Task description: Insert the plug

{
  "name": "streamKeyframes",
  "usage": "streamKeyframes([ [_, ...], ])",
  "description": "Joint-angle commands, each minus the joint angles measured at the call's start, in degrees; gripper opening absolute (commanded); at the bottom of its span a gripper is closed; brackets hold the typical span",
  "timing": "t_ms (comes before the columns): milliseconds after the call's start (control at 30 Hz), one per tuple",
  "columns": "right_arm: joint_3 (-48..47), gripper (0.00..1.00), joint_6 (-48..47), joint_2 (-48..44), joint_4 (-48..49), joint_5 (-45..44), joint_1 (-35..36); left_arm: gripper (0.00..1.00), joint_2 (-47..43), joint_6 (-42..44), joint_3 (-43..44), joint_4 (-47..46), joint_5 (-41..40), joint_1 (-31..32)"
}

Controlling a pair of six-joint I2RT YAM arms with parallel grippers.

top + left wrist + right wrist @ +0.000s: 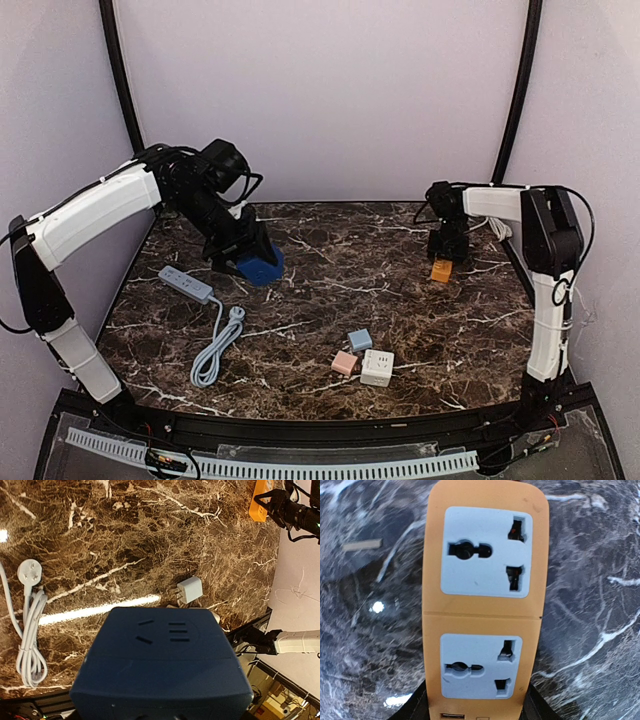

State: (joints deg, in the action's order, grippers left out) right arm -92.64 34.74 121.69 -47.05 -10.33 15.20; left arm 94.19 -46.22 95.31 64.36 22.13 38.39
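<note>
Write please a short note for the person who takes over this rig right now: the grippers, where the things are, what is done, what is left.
Left gripper: shut on the dark blue socket cube, left of the table's middle.
Right gripper: shut on the orange socket strip, far right; both its outlets are empty.
Lying loose: grey power strip with cord and plug at the left; white cube, pink cube and light blue cube near the front.
Done: both pieces gripped.
Left: nothing is inserted yet; the arms are far apart and probably must meet.
</note>
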Motion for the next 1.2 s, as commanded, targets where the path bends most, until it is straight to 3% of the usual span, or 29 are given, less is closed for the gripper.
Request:
streamKeyframes([
  [0,0.8,0.00,-6.6,-2.9,-0.7,5.9,7.1,0.01,-0.7,6.8,2.6,3.9,-4.6,-0.4],
  [467,-9.4,0.00,-19.8,1.1,0.4,17.5,26.1,0.01,-3.3,12.1,1.3,5.7,-12.3,-0.4],
  [633,-6.0,0.00,-26.2,-0.3,1.5,20.6,31.3,0.01,-7.9,17.3,-2.0,2.9,-16.7,-0.3],
  [867,5.2,0.00,-35.0,-5.3,4.3,14.1,34.4,0.01,-15.5,26.8,-8.1,-5.7,-17.5,-0.4],
  [1100,9.1,0.00,-39.5,-7.7,5.6,9.8,34.2,0.01,-9.2,35.0,-2.4,-4.2,-15.2,-0.3],
  [1167,9.4,0.06,-39.7,-8.1,5.7,8.6,34.2,0.01,-7.2,36.3,-0.4,-3.7,-15.0,-0.3],
])
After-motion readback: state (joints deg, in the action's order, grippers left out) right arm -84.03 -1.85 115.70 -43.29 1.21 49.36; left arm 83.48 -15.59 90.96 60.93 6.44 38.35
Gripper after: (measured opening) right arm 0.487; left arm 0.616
